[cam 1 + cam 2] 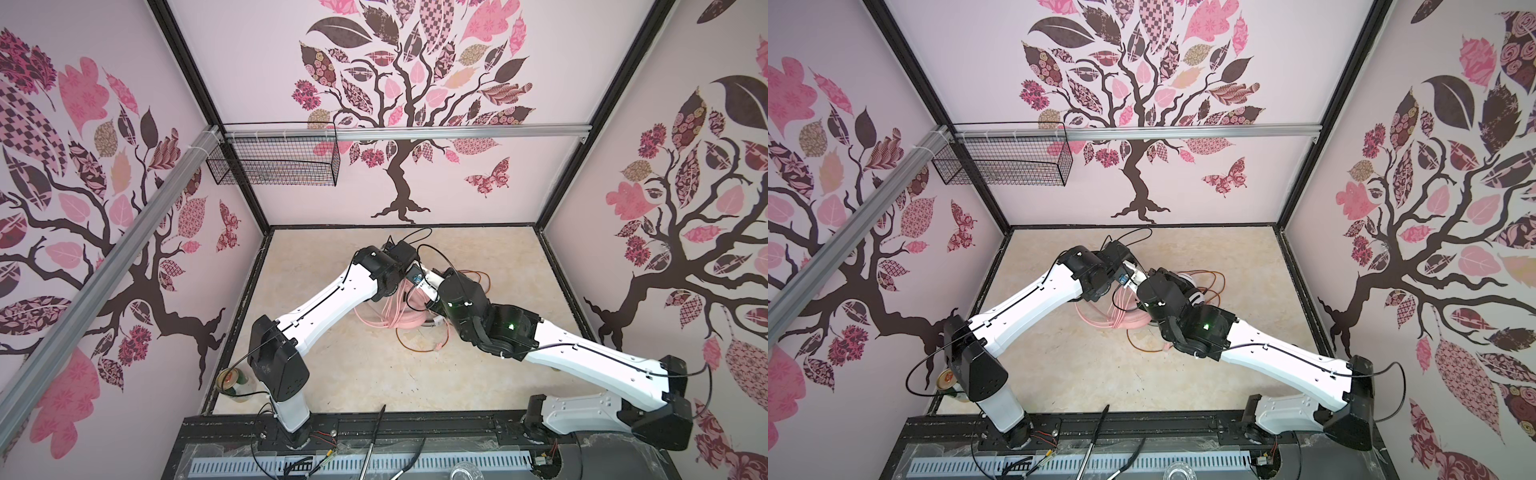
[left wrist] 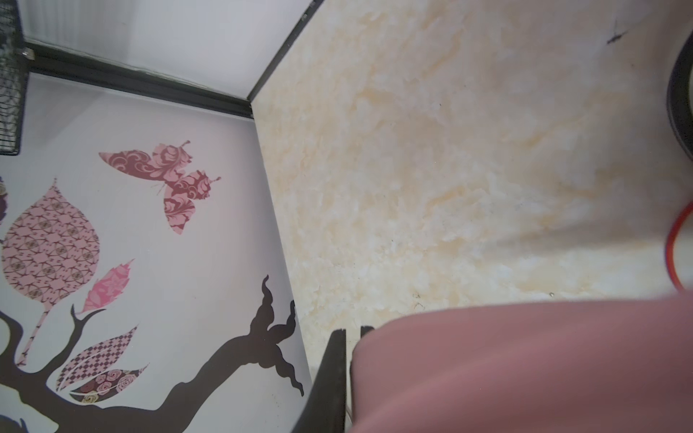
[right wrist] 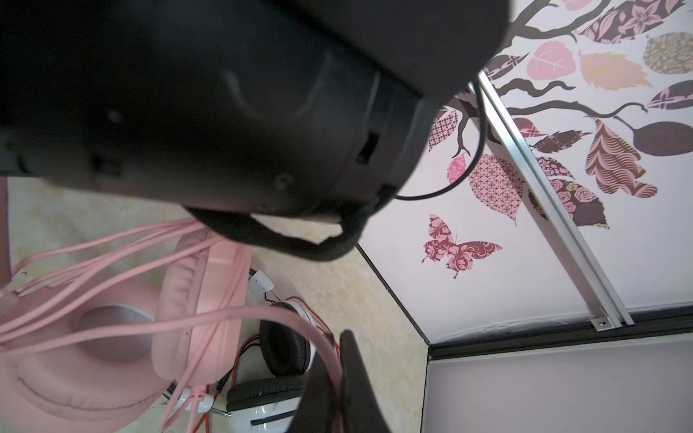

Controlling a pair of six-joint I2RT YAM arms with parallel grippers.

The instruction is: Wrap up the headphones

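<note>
The pale pink headphones (image 1: 409, 320) lie mid-table in both top views, with their pink cord (image 3: 296, 322) in several strands across the earcup (image 3: 93, 356). My right gripper (image 3: 339, 333) is shut on one strand of that cord. The white-and-black headphones (image 3: 285, 348) with the orange-red cord (image 1: 1214, 276) sit just behind, partly under my right arm. My left gripper (image 2: 352, 330) is shut right above the pink set. A broad blurred pink part (image 2: 525, 367) lies against one finger and hides whatever is pinched.
A black wire basket (image 1: 274, 162) hangs on the back-left rail. A can (image 1: 230, 380) stands at the front-left corner by the left arm's base. A thin rod (image 1: 374, 440) lies across the front frame. Walls close the table (image 1: 332, 374) on three sides.
</note>
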